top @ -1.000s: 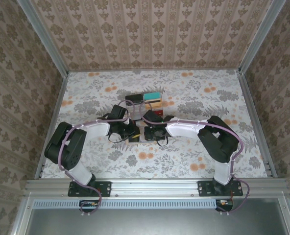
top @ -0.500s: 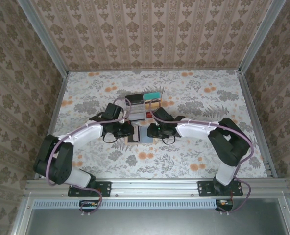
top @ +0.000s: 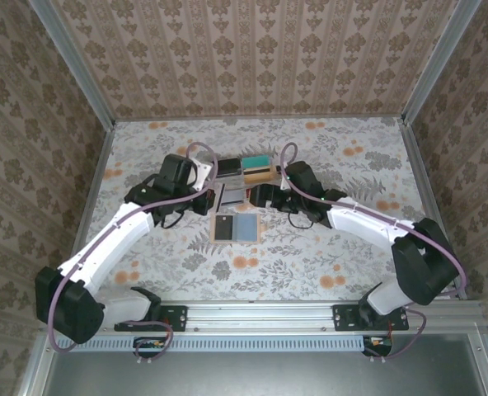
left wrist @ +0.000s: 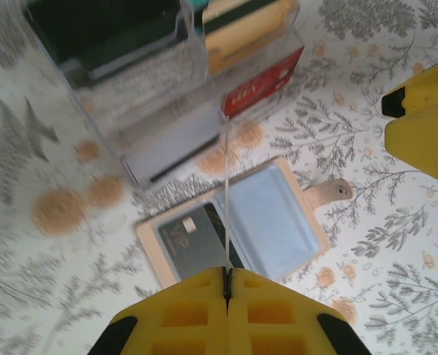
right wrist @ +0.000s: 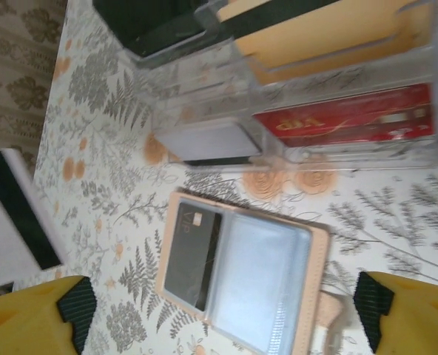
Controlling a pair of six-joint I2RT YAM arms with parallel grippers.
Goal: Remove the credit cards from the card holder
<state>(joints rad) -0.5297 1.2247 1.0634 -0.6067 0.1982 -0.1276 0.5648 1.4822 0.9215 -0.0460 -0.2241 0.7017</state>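
Card holder (top: 234, 228) lies open flat mid-tabletop, long side left-right, black card (right wrist: 191, 255) in its left pocket. Right gripper (right wrist: 224, 302) hangs wide open and empty just beyond it, so that's the free one imo. Left gripper (left wrist: 227, 277) is pinched on a thin card (left wrist: 226, 192) by the clear tray (left wrist: 141, 103).

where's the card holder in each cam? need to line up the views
Top external: card holder, table centre, just below the clear tray.
Left wrist: centre, lying open, below the clear tray.
Right wrist: lower centre, open, below the clear tray.
Shared landmark: the clear tray beside it.
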